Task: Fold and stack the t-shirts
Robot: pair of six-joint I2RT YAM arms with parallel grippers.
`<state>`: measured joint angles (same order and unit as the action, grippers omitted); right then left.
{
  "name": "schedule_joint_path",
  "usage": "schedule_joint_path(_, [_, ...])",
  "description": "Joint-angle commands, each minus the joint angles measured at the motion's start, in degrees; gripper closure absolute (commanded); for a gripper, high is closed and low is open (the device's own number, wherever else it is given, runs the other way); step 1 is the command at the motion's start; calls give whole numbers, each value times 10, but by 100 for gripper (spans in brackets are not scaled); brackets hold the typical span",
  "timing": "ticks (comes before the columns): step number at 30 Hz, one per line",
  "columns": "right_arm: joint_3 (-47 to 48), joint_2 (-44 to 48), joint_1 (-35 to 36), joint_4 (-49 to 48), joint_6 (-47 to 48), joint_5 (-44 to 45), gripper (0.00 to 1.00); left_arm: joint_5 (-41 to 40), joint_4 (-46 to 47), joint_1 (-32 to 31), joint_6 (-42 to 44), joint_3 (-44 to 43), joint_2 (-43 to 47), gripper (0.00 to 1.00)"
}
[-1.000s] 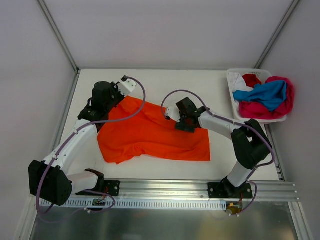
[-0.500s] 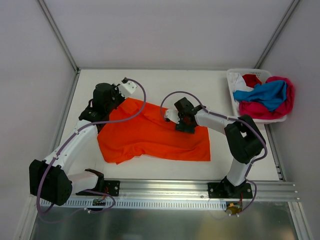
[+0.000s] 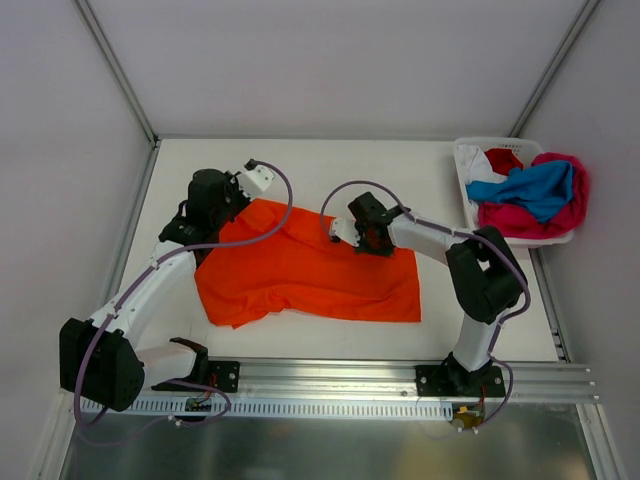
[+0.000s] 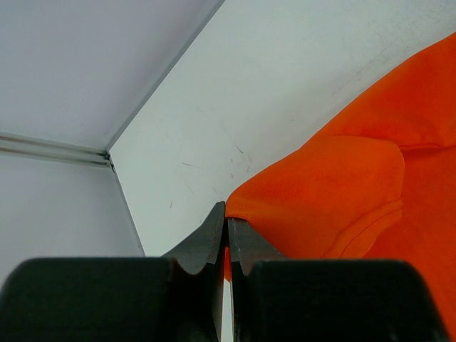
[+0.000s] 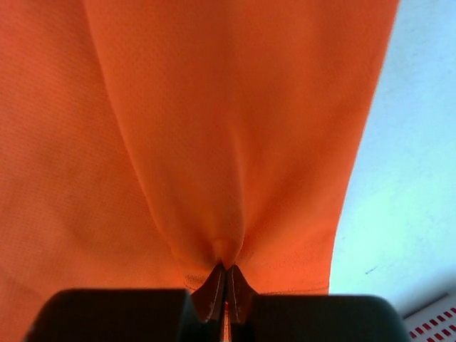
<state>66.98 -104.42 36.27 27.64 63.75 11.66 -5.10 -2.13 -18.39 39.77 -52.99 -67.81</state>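
From above, the orange t-shirt (image 3: 310,275) is lying wrinkled, spread on the smooth white table (image 3: 300,165). The other t-shirts (image 3: 535,195) are sitting heaped in the slotted plastic basket (image 3: 463,160) at the right.

In the left wrist view, the left gripper (image 4: 226,214) is clenching the shirt's soft hemmed corner.

In the right wrist view, the right gripper (image 5: 225,274) is pinching a raised ridge of the fine-meshed cloth.

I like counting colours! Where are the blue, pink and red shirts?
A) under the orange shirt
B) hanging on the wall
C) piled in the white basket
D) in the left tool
C: the blue t-shirt, the magenta-pink t-shirt and the red t-shirt lie heaped together in the white plastic basket at the far right.
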Motion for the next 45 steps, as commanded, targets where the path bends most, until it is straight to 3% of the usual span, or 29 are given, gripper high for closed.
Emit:
schedule_joint_path(1, [30,9,-13,8,-9,28,100,-10,10,-2,-13,-1,18,100])
schedule_joint_path(13, [106,163,-80,-52,41,165,100,-54,-3,-2,21,-32,116,100])
schedule_joint_path(27, [155,351,-117,-94,26,192,100,-100,-37,-2,76,-69,243,100])
schedule_joint_path(35, [134,426,-117,-94,23,216,100,-142,-39,-2,88,-178,262,100])
schedule_joint_path(45, [90,505,-136,-95,29,241,100,-208,-59,-2,151,-325,217,100])
